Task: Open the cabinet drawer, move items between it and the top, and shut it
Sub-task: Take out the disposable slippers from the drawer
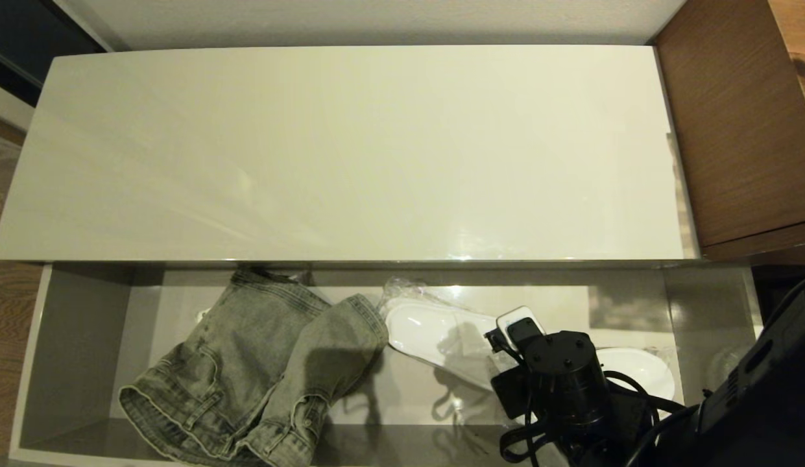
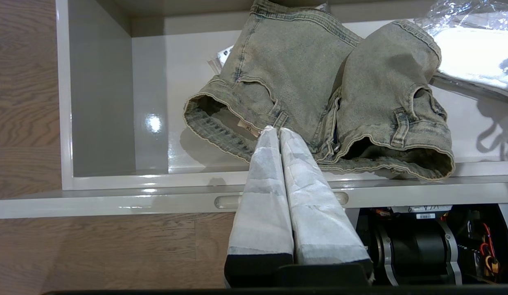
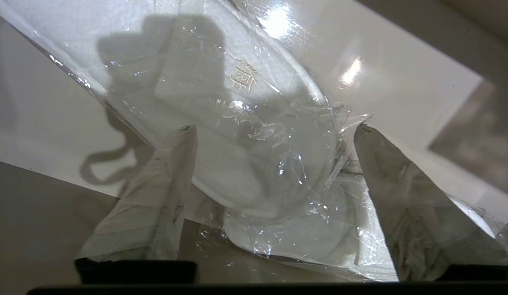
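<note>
The cabinet drawer (image 1: 78,337) is seen pulled out below the top (image 1: 350,155), and its pale grey inside is exposed. The top is a long glossy cream panel, and a brown wooden desk (image 1: 733,123) stands at its right end. A folded grey-green denim garment (image 1: 259,370) is laid in the left half of the drawer, with its waistband turned toward the near edge. Just to the right of it, a white slipper (image 1: 434,337) wrapped in clear plastic is placed on the drawer floor, touching the denim at its far left tip. A second wrapped slipper (image 1: 642,370) is partly seen further right, behind the right arm. The right gripper (image 3: 274,131) is lowered into the right part of the drawer, and its fingers (image 3: 163,180) are spread wide on both sides of the wrapped slipper; nothing is grasped between them. The left gripper (image 2: 278,133) is held outside the drawer, near its front edge, and its two padded fingers are pressed together with nothing between them, pointing toward the denim waistband.
</note>
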Available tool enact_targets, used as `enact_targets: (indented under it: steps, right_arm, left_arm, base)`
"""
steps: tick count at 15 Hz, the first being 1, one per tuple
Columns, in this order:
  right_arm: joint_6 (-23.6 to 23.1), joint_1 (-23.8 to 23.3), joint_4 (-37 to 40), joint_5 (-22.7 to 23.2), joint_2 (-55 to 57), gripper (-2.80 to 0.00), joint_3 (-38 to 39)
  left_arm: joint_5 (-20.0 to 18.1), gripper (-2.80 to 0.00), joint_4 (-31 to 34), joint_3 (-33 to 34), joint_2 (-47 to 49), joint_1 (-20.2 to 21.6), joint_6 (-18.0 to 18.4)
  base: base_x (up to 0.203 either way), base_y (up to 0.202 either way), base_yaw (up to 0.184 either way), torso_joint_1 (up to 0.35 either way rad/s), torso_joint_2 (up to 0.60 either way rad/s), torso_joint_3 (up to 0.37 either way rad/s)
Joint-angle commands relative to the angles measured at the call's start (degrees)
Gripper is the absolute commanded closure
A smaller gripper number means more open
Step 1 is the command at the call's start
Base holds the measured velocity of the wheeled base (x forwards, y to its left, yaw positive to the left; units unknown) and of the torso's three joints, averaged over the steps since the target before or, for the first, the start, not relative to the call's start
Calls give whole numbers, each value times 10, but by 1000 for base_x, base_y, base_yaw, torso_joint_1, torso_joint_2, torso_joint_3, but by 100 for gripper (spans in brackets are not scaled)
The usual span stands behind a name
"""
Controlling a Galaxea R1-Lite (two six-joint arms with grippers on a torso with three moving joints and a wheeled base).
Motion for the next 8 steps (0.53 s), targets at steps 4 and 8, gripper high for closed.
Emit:
enact_targets:
  steps: [4, 8]
  right_arm:
    - [1, 0, -5, -2, 20, -280, -1]
    - [4, -1, -6, -2, 31, -280, -2]
  left_arm:
    - [-1, 0, 0, 0, 1, 0, 0]
    - [-1, 0, 0, 0, 1, 0, 0]
  base:
    - [0, 0, 0, 0, 0, 0]
    - [0, 0, 0, 0, 0, 0]
